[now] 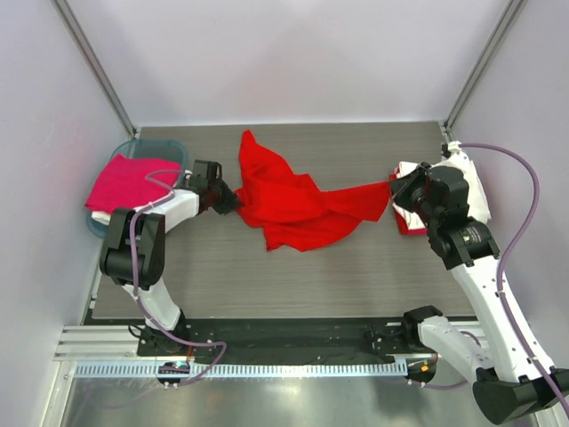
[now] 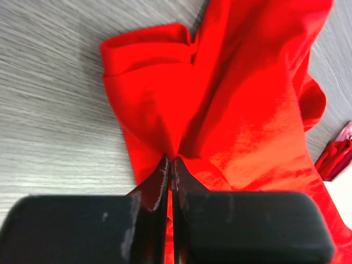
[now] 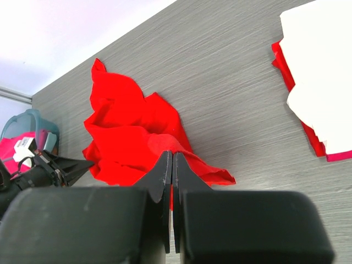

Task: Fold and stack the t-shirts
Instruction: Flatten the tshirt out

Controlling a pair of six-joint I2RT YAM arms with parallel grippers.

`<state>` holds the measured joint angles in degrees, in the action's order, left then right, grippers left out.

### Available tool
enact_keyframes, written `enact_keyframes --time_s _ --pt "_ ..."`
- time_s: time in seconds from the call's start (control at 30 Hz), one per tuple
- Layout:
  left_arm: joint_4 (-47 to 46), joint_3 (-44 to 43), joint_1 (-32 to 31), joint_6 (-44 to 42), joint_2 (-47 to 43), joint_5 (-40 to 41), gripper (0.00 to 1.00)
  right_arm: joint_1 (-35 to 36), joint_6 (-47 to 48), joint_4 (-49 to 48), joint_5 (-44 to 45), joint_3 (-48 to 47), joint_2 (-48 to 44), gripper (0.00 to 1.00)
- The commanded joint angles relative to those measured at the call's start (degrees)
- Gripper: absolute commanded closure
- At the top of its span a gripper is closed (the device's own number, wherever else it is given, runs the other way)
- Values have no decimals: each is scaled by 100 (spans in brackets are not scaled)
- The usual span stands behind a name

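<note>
Left gripper (image 1: 226,201) with jaws pressed together on a fold at the left margin of the red t-shirt (image 1: 293,206), the cloth pinched between the fingertips in the left wrist view (image 2: 170,165); right gripper (image 1: 396,189) likewise closed, its tips (image 3: 172,160) nipping the opposite end of the same garment, which is drawn into a narrow strand toward it. The two holds lie at opposing ends, presumably so that the shirt can be pulled taut and spread flat before folding; as yet it is crumpled, with deep creases through its middle (image 2: 231,110). The garment lies on the table (image 1: 311,285) between the arms, somewhat left of centre, its long axis running left to right from one gripper to the other; the broad bunched mass lies toward the left, the tapered end toward the right, and one loose flap points to the far edge of the table. Which end is collar and which is hem cannot be told from these views. Near the right gripper, a stack of folded shirts with a white t-shirt (image 3: 322,82) on top and red and pink edges showing beneath, the likely destination; beside the left arm, a magenta t-shirt (image 1: 129,180) waits in the teal basket (image 1: 167,145).
</note>
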<state>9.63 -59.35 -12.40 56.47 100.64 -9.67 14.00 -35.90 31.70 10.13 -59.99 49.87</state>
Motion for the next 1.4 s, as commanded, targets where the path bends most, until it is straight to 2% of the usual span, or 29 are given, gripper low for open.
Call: enact_keyframes --time_s 0.0,0.1,0.13,0.23,0.27,0.33,0.43,0.6,0.63,0.67,0.7,0.73,0.87,1.03,1.17,1.27,1.33,1.37 --pt "-103 -181 -95 -232 -579 290 100 -29 48 -296 85 -92 -4 99" --pt "818 -821 -95 -722 -967 727 100 -29 39 -261 278 -293 198 99" --pt "1483 -1267 -87 -864 -1080 895 100 -29 48 -226 314 -355 260 99" --pt "2338 -1623 -87 -1373 -1756 1675 100 -46 65 -94 437 -619 383 99" --pt "2446 -1606 -95 -1488 -2193 1844 100 -64 83 -68 446 -663 401 99" --pt "2901 -1518 -96 -1690 -2521 2065 100 -55 101 -50 463 -707 401 99" --pt "3543 -1404 -113 -1841 -2848 1961 100 -64 83 -24 516 -655 392 99" --pt "3600 -755 -192 -1789 -3278 1917 99 -81 22 37 578 -514 375 99" --pt "3503 -501 -201 -1754 -3383 1829 93 -90 -4 64 613 -488 331 99" --pt "3476 -394 -201 -1692 -3437 1541 67 -90 4 90 630 -470 313 99" --pt "3432 -271 -210 -1605 -3498 1451 52 -90 4 108 639 -453 278 99" --pt "3423 -52 -279 -1517 -3655 1503 27 -99 13 143 674 -435 243 99" --pt "3116 590 -307 -1279 -4209 1784 2 -90 -83 309 823 -303 -55 99" --pt "2957 811 -307 -1182 -3948 1688 3 -90 -303 345 578 48 -284 99" --pt "2633 881 -306 -1234 -3534 2056 14 -90 -365 336 359 250 -346 99" --pt "2185 873 -315 -1340 -3183 1804 25 -90 -391 310 200 373 -442 99" --pt "2017 759 -315 -1358 -2815 1741 29 -90 -383 301 165 444 -504 99" --pt "1973 706 -315 -1366 -2656 1810 34 -90 -374 301 165 461 -522 99"
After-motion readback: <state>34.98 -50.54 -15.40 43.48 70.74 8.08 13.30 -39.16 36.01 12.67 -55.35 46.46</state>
